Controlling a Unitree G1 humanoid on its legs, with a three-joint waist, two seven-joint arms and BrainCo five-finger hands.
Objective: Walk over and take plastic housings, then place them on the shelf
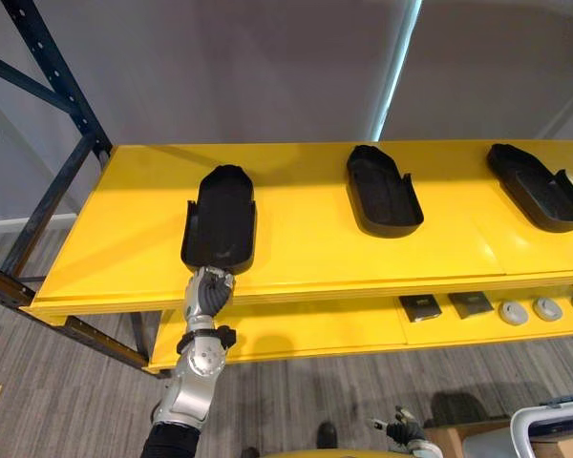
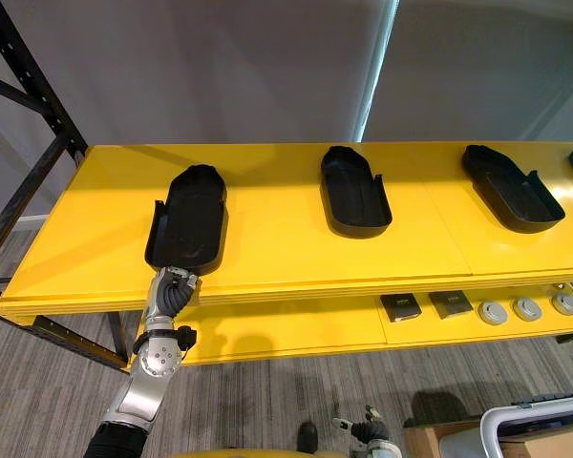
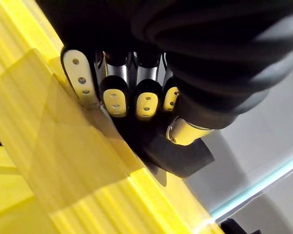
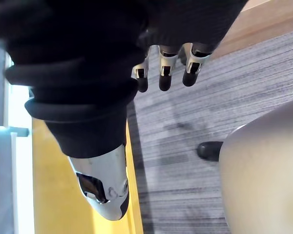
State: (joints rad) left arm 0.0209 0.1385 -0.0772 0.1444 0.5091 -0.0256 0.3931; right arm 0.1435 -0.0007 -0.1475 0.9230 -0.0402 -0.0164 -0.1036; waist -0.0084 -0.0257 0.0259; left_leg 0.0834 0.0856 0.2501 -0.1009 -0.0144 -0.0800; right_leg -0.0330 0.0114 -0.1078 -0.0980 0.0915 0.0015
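Four black plastic housings lie on the yellow top shelf [image 1: 306, 243]: one at the left [image 1: 220, 215], one in the middle [image 1: 383, 191], two at the right [image 1: 537, 186]. My left hand [image 1: 208, 294] reaches up from below the shelf's front edge and grips the near end of the left housing, which rests flat on the shelf. The left wrist view has its fingers [image 3: 115, 95] and thumb curled round the black housing [image 3: 183, 158]. My right hand [image 1: 402, 431] hangs low over the carpet, its fingers [image 4: 166, 73] relaxed and holding nothing.
A lower yellow shelf [image 1: 296, 332] carries two dark square parts [image 1: 420, 306] and several round grey parts [image 1: 546, 308] at the right. A dark blue rack upright [image 1: 53, 72] rises at the left. A box with a white rim [image 1: 554, 429] stands on the floor at the lower right.
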